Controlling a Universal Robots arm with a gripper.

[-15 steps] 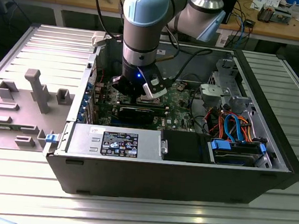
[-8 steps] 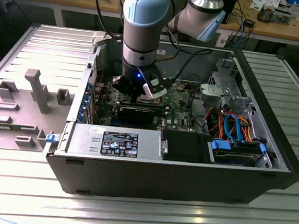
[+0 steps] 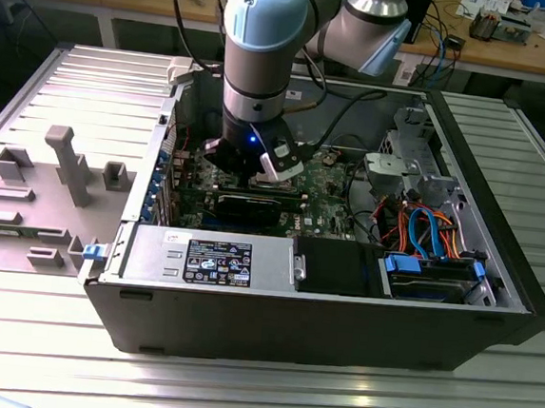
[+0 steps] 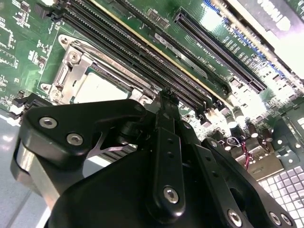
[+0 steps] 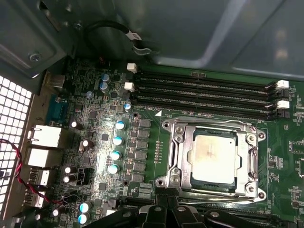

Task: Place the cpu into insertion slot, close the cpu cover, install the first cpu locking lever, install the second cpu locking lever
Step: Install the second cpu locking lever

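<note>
The open computer case (image 3: pixel 322 294) lies on its side on a ribbed metal table (image 3: pixel 256 394), and the blue-and-grey arm (image 3: pixel 260 41) reaches down into it. The green motherboard (image 5: pixel 99 128) fills the case floor beneath the gripper (image 4: pixel 166 102), whose black fingers (image 4: pixel 164 156) appear drawn together with nothing seen between them, though the tips are too hidden to tell for certain. In the first wrist view, the long black memory slots (image 5: pixel 204 95) run across the board beyond the socket, well ahead of the jaws. The cpu cover (image 5: pixel 251 156) lies flat as a silvery frame just in front of the jaws. The cpu (image 5: pixel 213 159) sits inside the insertion slot (image 5: pixel 187 187), its dull metal top showing through the cover's window, just ahead of the fingertips.
</note>
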